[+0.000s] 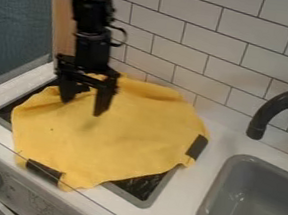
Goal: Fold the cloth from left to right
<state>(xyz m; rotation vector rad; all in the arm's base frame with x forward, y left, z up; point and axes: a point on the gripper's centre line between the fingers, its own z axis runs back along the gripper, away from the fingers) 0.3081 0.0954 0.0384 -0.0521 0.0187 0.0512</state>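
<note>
Gripper (84, 102): jaws apart, tips down, nothing clamped. Pos.: above rear-left part of cloth (116, 131); tip contact w/ fabric: cannot tell.

Cloth lies directly below jaws, spread out, w/ most of its area to jaws' right & toward camera. Outline approx. round; no clear long axis, so orient. by L edge (17, 119). This edge is the key ref.: it sits L of jaws, near them, & runs roughly front-to-rear. Fabric between jaws & edge is a narrow strip, loosely creased toward the rear.

Single arm, so no arm selection req'd. Judged next step: shift jaws L to the edge, lower, close on a pinch of fabric, then lift & carry R across the cloth. Fold not yet made. Closing at present pos. would likely catch fabric inboard of the edge, i.e. bunching i/o a clean fold.

Farther out, fwd-L of jaws: dark patch (44, 171) at cloth's front edge. Well R of jaws: second dark patch (197, 147) at R edge, approx. target side for the fold. Beneath cloth: stove top (137, 187). Beyond, far R: sink (209, 199).
</note>
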